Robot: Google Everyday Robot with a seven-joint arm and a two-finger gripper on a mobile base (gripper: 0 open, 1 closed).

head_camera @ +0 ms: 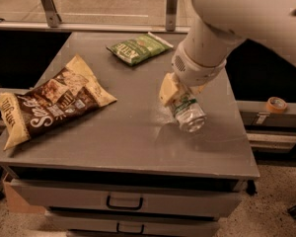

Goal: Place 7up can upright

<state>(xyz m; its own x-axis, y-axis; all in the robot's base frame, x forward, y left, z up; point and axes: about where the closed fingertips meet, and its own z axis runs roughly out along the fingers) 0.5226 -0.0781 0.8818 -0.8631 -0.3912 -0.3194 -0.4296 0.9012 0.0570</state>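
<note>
The 7up can (pixel 188 114) is a silver can with a green band. It is tilted on its side, its end facing the front right, just above the right part of the grey table (pixel 128 132). My gripper (pixel 181 98) comes down from the big white arm and is shut on the can's upper part. A yellowish finger pad (pixel 168 89) shows on the can's left side. The other finger is mostly hidden behind the can and wrist.
A brown chips bag (pixel 54 101) lies at the table's left. A green snack bag (pixel 138 47) lies at the back middle. A tape roll (pixel 276 104) sits on a shelf off the right edge. Drawers (pixel 123 201) are below the front edge.
</note>
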